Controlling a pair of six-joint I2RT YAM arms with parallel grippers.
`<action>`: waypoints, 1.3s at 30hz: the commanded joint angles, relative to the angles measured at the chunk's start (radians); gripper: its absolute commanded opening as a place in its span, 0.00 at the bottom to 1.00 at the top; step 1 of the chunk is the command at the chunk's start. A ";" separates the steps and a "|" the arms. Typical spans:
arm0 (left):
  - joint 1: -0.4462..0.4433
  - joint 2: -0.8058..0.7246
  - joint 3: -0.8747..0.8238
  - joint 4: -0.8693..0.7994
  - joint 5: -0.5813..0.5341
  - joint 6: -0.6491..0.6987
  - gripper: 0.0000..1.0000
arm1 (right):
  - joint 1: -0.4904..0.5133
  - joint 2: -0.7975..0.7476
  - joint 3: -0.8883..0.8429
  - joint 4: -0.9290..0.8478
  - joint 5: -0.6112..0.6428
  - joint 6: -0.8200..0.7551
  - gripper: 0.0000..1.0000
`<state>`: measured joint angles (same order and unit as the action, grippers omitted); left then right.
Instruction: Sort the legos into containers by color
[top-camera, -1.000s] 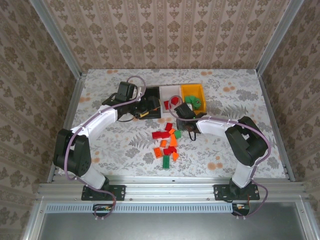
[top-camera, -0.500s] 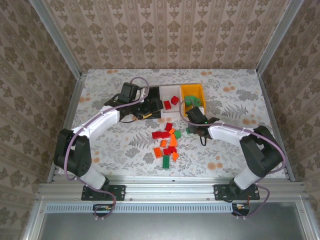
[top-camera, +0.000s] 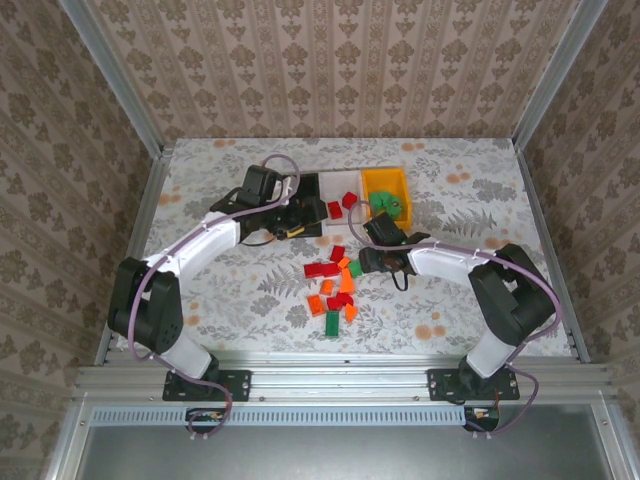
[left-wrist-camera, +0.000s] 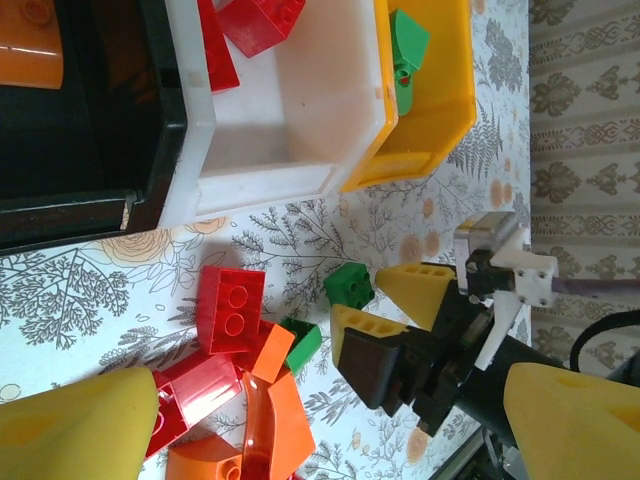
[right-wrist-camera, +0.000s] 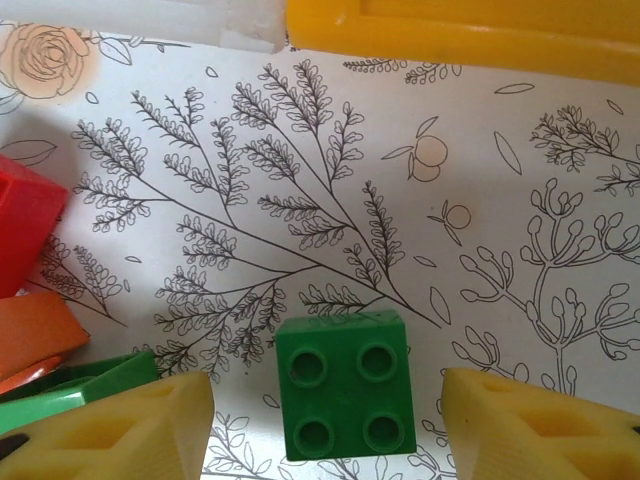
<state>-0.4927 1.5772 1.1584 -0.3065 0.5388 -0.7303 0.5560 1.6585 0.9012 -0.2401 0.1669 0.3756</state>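
One glossy, square, four-studded green lego.

Shiny smooth plastic green lego with round bumps, glossy yellow plastic bin, smooth white plastic bin, matt flower-print table cover, dull grey metal rails

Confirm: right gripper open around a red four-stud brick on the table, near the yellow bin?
Wrong colour: the brick between the fingers of the right gripper is green, per the right wrist view. The rest holds: four studs, on the table, near the yellow bin.
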 joint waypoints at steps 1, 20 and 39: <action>-0.007 0.003 0.010 -0.014 0.000 0.016 0.91 | -0.011 0.001 0.002 -0.009 0.002 -0.004 0.61; -0.015 0.013 0.016 -0.009 0.020 0.013 0.91 | -0.040 -0.075 0.045 -0.014 0.082 -0.026 0.24; 0.016 -0.013 0.031 -0.031 0.005 0.047 0.92 | -0.237 0.403 0.774 -0.263 0.008 -0.137 0.29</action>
<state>-0.4770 1.5734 1.1610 -0.3141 0.5278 -0.6991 0.3275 2.0403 1.6058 -0.4259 0.2012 0.2634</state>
